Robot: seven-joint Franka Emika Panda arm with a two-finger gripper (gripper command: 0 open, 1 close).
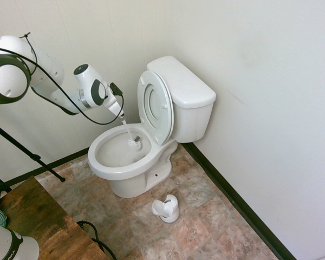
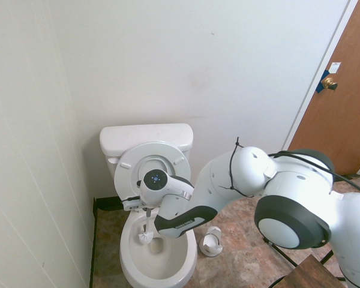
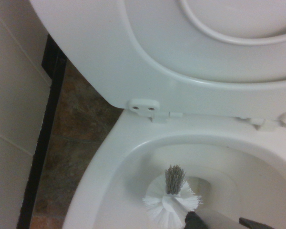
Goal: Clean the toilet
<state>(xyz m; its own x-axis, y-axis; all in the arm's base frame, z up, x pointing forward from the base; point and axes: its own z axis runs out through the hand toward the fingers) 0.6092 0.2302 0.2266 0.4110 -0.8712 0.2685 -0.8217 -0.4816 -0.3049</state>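
The toilet stands against the back wall with its seat ring and lid tipped up against the tank. My gripper hangs over the back of the bowl, shut on the thin white handle of a toilet brush. The brush slants down into the bowl. Its white bristle head is inside the bowl, just left of the drain hole. In the wrist view the brush head has a grey tuft on top and lies inside the bowl rim.
A small white brush holder stands on the tiled floor in front of the toilet, to its right, also seen as the holder. A wooden table fills the near left corner. A brown door is at the right. Walls close in behind and beside the toilet.
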